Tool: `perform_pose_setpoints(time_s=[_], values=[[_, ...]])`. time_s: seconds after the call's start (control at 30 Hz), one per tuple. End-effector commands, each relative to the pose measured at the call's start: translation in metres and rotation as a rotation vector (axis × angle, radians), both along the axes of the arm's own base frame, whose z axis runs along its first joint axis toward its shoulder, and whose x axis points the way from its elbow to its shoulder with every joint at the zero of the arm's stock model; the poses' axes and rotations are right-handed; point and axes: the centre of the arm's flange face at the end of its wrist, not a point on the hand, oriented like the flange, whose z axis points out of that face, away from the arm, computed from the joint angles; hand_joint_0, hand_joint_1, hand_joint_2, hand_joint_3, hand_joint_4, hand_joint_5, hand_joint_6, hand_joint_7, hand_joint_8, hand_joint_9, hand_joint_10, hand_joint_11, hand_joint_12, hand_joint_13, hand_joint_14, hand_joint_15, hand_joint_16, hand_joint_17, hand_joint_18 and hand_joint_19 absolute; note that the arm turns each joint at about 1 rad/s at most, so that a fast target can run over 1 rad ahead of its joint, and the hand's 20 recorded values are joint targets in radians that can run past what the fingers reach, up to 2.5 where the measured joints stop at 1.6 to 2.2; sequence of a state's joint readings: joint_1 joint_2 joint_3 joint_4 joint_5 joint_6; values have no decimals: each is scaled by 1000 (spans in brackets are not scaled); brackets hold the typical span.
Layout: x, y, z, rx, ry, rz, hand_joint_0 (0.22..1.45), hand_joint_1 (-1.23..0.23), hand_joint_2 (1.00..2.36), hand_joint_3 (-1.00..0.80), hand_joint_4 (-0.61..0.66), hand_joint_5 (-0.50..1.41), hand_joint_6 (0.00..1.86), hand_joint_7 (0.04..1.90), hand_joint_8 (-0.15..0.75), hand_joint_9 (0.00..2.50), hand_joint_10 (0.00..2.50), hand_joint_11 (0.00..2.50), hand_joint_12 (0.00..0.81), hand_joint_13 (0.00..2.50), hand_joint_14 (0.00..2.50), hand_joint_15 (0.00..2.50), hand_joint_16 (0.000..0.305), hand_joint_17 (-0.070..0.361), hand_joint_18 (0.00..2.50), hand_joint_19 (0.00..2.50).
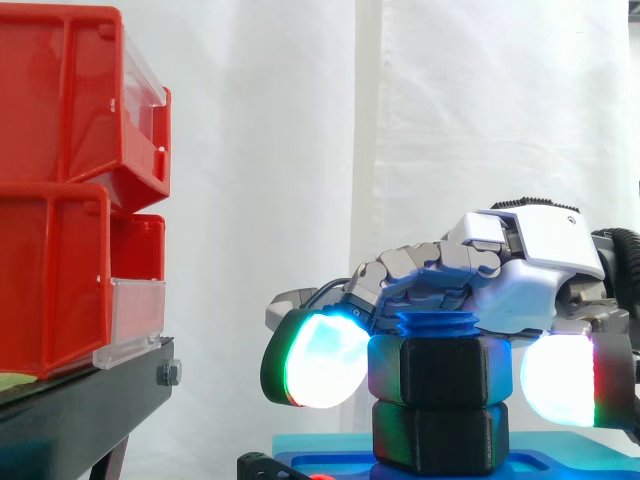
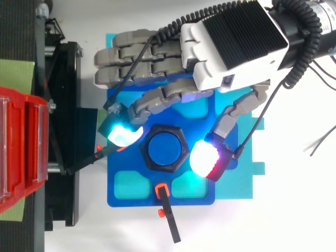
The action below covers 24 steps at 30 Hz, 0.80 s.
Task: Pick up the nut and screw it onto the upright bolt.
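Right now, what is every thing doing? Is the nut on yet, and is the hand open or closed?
nut: on the bolt, with thread showing above it.
bolt: upright, standing through the nut.
lower black hex piece: under the nut, touching it.
hand: open, its glowing pads on two sides of the nut, not gripping it.
blue plate: lying flat under the bolt.
red bins: stacked on the black stand.
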<state>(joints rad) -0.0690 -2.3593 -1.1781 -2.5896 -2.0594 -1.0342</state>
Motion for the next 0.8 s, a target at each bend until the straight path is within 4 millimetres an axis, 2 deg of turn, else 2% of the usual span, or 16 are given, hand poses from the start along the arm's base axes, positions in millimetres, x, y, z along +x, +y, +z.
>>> perform_pose_setpoints(time_s=[0.0,0.23,0.27,0.3,0.4,0.47,0.5,0.63,0.77], values=[[-1,0,-1,1,9,1,343,-678,1000,-500,-26,-300,500,565,204,0,0,0,362,0,0,0,57,128,0,0],[0,0,2,-1,8,1,345,-673,1000,-500,-27,-300,500,560,206,0,0,0,361,0,0,0,57,128,0,0],[2,-1,12,-3,-7,-3,345,-675,1000,-500,-27,-300,500,561,206,0,0,0,361,0,0,0,57,128,0,0],[2,-1,12,-3,-7,-3,345,-674,1000,-500,-24,-300,500,559,203,0,0,0,361,0,0,0,57,128,0,0],[1,0,34,-11,-32,-1,347,-686,1000,-500,-27,-300,500,562,203,0,0,0,358,0,0,0,57,127,0,0],[-1,0,40,-20,-39,-1,346,-692,1000,-500,-26,-300,500,561,203,0,0,0,358,0,0,0,56,127,0,0],[-2,0,51,-35,-57,-3,345,-702,1000,-500,-26,-300,500,561,203,0,0,0,359,0,0,0,56,127,0,0],[-3,0,61,-45,-77,-8,344,-709,1000,-500,-22,-300,500,566,203,0,0,0,360,0,0,0,57,128,0,0],[-3,-2,64,-40,-79,-12,349,-696,1000,-500,-18,-300,500,571,204,0,0,0,359,0,0,0,56,127,0,0]])
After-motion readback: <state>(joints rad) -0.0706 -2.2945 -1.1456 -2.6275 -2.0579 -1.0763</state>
